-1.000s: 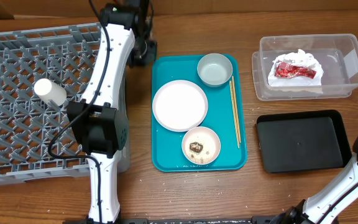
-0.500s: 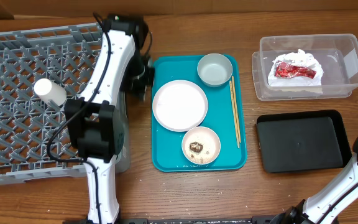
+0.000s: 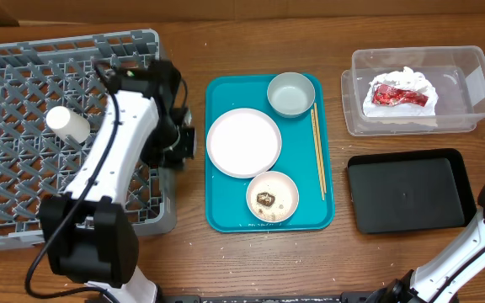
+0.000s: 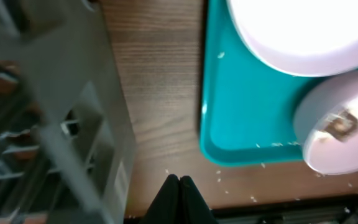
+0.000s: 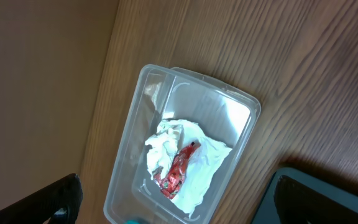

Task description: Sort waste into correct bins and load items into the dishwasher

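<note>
**A:** Where's the left gripper right now?

**B:** Low over the bare table, in the gap between the rack and the teal tray, left of centre in the overhead. Its fingers are pinched right together with nothing in them.

**A:** And the right gripper?

**B:** Wide open, well above the table. Both its dark fingers show, in the lower-left and lower-right corners of its wrist view. That camera looks down on the tub at upper right, which has the napkin and red wrapper inside.

**A:** Dishes?

**B:** The cup is in the rack, towards its left side. The plate, dish, saucer with brown bits and the chopsticks are all on the teal tray. The black tray sits just below the tub.
</note>
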{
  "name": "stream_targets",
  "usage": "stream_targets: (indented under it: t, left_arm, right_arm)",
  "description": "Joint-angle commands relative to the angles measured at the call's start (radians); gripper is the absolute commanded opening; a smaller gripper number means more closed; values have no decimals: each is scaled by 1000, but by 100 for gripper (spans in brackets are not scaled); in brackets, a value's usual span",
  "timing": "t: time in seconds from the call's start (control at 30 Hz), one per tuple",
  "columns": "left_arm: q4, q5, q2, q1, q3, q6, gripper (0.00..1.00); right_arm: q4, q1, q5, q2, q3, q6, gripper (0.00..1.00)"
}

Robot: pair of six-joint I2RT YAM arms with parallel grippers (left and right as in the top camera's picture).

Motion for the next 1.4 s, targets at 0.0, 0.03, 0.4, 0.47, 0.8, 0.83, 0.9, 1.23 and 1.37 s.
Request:
stream_targets:
  t: [0.0,0.03,0.4,0.47,0.8,0.83,0.9,1.23,1.37]
  left_arm:
    - [79,19,13,5,-125,-24,4]
    - [93,17,13,11,-144,-30,4]
    - [59,-172,13,84,-159,-94,4]
    - [55,-235,13,84,-159,-133,4]
    - [58,-204,13,84,-154,-137,4]
    - [66,-184,13,84,-154,-137,4]
    - [94,-154,13,83,-154,-122,4]
    - [604,-90,14,84,-155,-9,4]
    - [785,-155,24,84,-155,20,4]
  right_arm:
    - [2,-3,-1,-14,18,-5,100]
    - [2,-3,-1,-14,18,-5,100]
    - [1,-3,-1,-14,18,-5,100]
    - [2,-3,-1,-14,18,-5,100]
    - [2,-3,-1,-14,18,-5,100]
    - [2,-3,-1,-14,18,-5,100]
    - [1,-3,-1,-14,18,-5,100]
    - [2,-3,-1,-14,18,-5,100]
    - [2,-3,-1,-14,18,-5,100]
